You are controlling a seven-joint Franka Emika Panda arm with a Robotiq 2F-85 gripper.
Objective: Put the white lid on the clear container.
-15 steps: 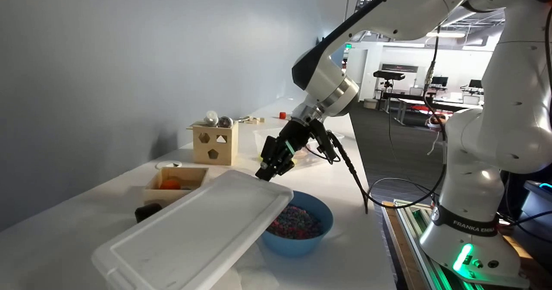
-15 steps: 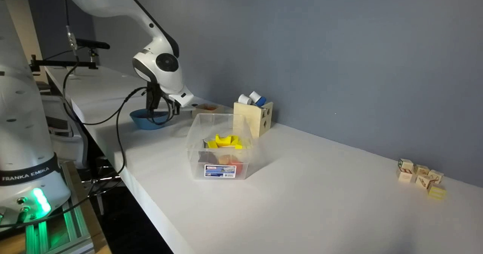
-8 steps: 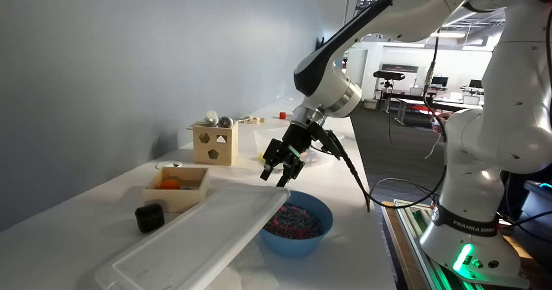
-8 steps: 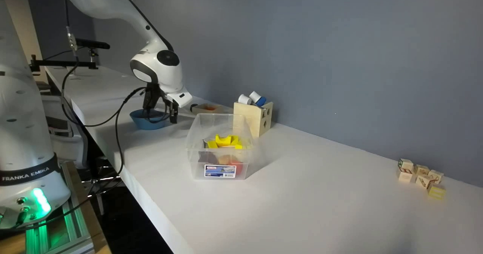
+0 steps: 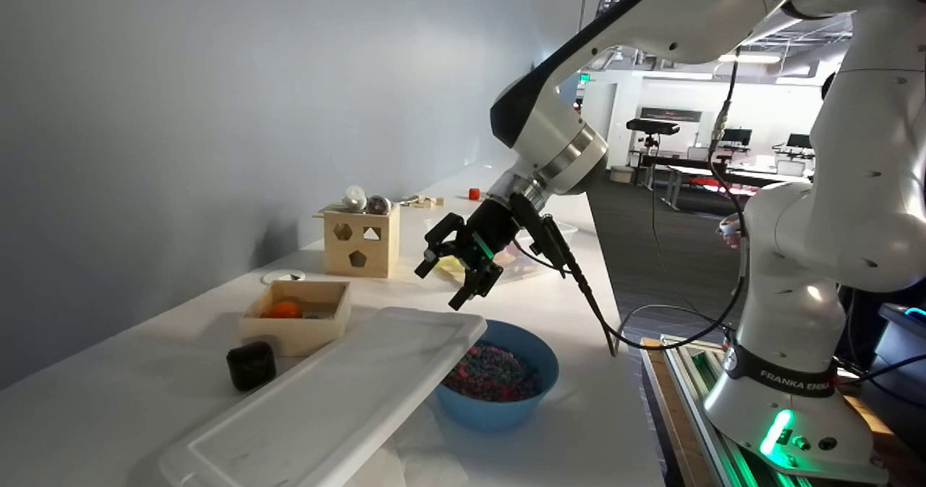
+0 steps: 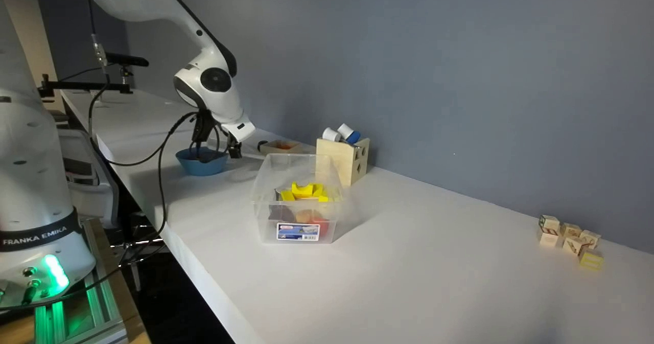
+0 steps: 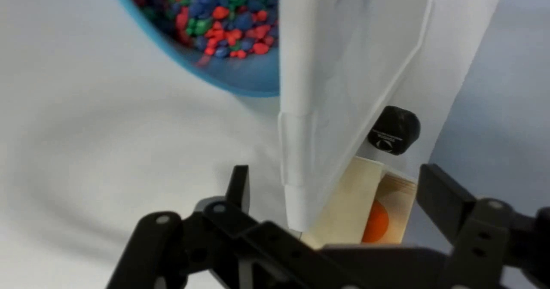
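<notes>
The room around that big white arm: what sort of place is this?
Probably a robotics lab or an office used as one. A robot arm stands beside a long white table, and farther back in an exterior view are what look like computer monitors.

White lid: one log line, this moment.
lid: off container, partly over bowl | gripper: open, empty, near lid | container: uncovered, yellow pieces inside | placement: not done

“FRANKA EMIKA” on robot base band (image 5: 781,380), upside-down “TOYOTA” on black object (image 7: 396,123), label (image 6: 298,232) on clear container (image 6: 264,220) unreadable
</notes>
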